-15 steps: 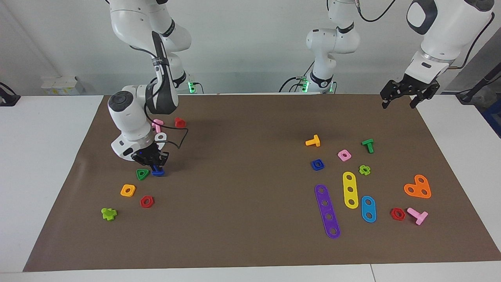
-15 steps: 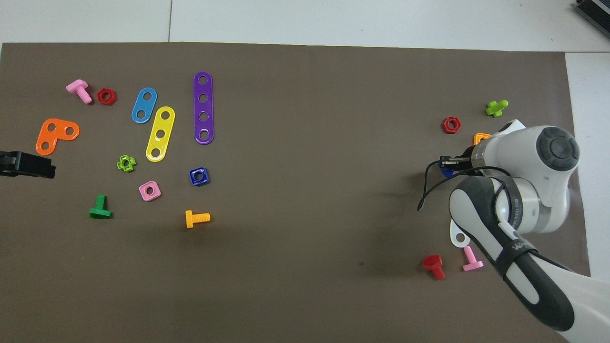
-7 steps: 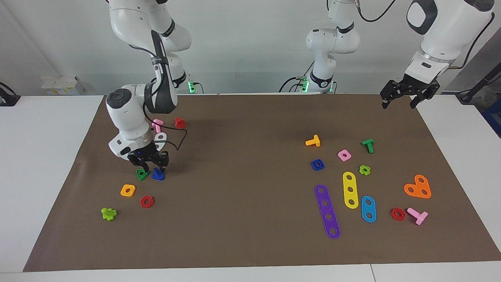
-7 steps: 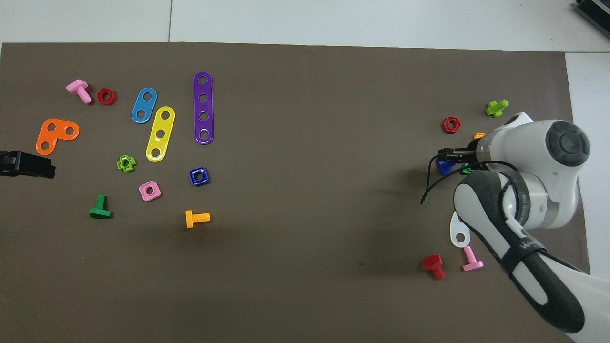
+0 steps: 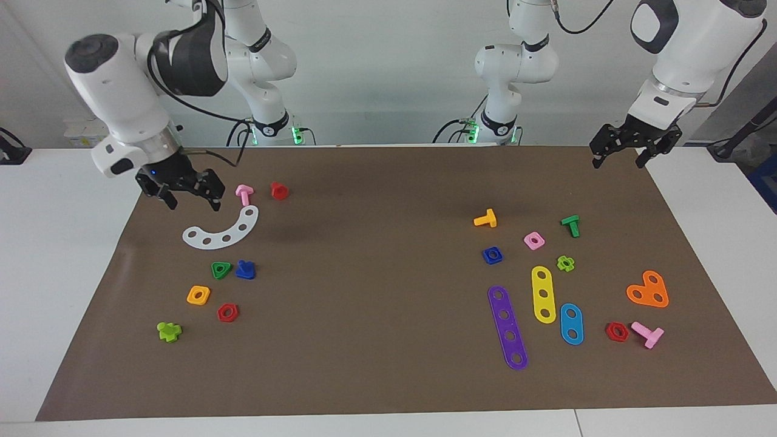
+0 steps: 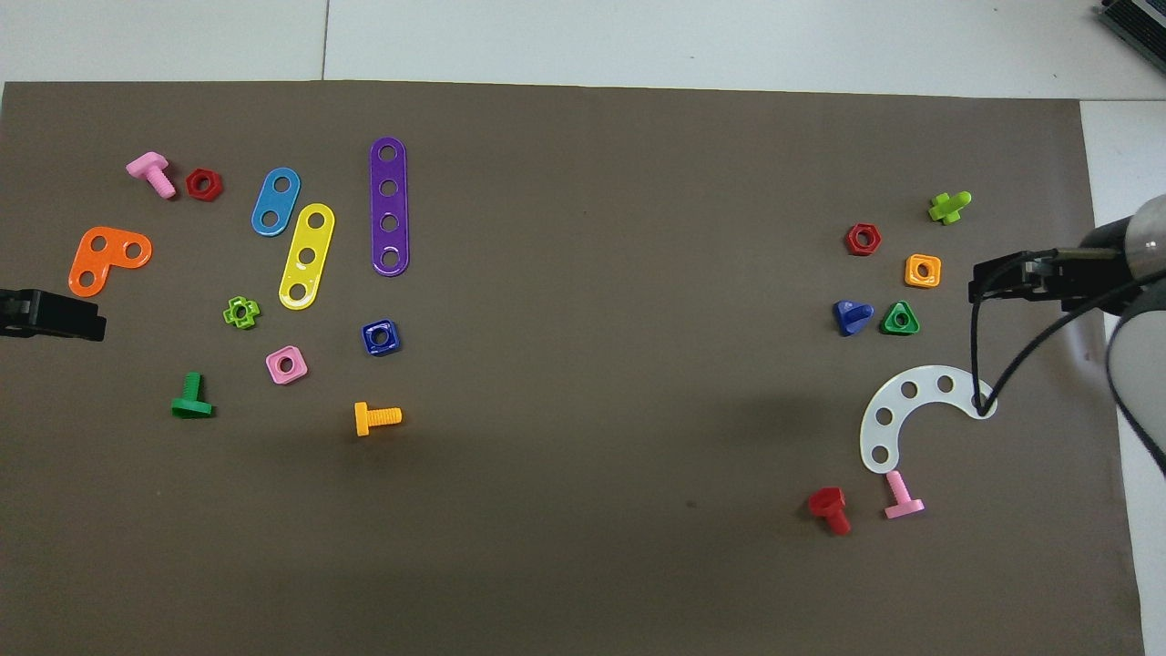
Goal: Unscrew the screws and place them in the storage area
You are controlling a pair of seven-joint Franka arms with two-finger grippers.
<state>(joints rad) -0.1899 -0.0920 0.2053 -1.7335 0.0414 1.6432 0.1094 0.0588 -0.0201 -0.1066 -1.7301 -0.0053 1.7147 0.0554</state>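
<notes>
The blue screw [image 5: 245,269] [image 6: 852,316] lies on the brown mat [image 5: 376,200] with its triangular head down, beside a green triangular nut [image 5: 221,269] [image 6: 900,319]. Nothing touches it. My right gripper [image 5: 193,203] [image 6: 988,281] hangs open and empty, raised over the mat's border at the right arm's end, apart from the screw. My left gripper [image 5: 619,162] [image 6: 55,314] waits open and empty above the mat's corner at the left arm's end.
A white curved plate [image 5: 223,230] [image 6: 897,410], an orange nut [image 5: 198,295], a red nut [image 5: 227,312], a lime bolt [image 5: 169,331] and pink [image 5: 244,193] and red [image 5: 278,190] bolts surround the screw. Coloured plates, nuts and bolts, among them a purple strip [image 5: 507,328], lie toward the left arm's end.
My right gripper opened, let go of the blue screw beside the green nut, then rose and drew back toward the mat's border. The white curved plate is uncovered. The left arm stayed still.
</notes>
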